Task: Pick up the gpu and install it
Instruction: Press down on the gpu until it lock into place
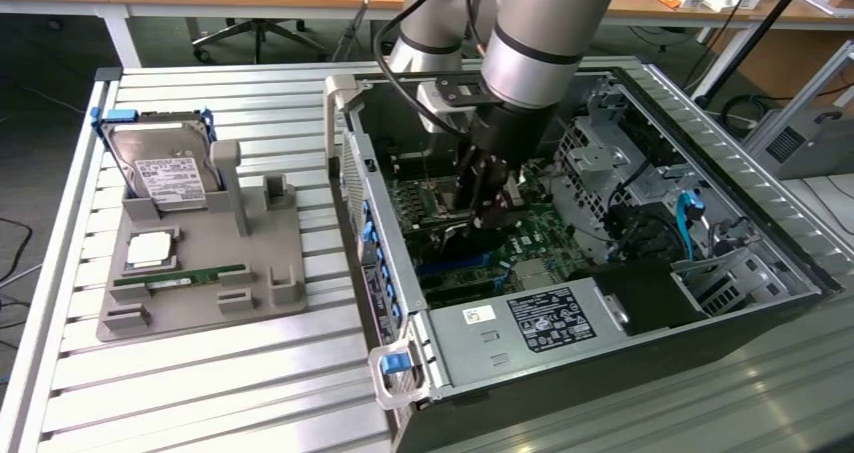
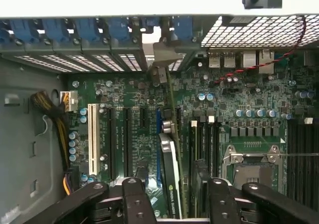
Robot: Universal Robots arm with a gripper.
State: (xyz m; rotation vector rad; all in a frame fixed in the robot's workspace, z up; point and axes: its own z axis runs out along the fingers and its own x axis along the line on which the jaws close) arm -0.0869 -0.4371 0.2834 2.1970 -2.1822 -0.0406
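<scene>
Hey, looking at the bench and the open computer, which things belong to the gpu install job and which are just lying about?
Job: gpu standing edge-on in the motherboard; open gripper straddling it; computer case.
Lying about: hard drive, memory stick, grey holder tray.

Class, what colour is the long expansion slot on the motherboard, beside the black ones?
White; the slot shows best in the wrist view.

Supporting surface: a slatted aluminium table [image 1: 200, 373]. Directly upon it are borne an open computer case [image 1: 747, 303], towards the exterior view's right, and a grey fixture tray [image 1: 267, 263], towards its left, the two set apart. The tray appears to rest flat, though its underside is hidden.
</scene>
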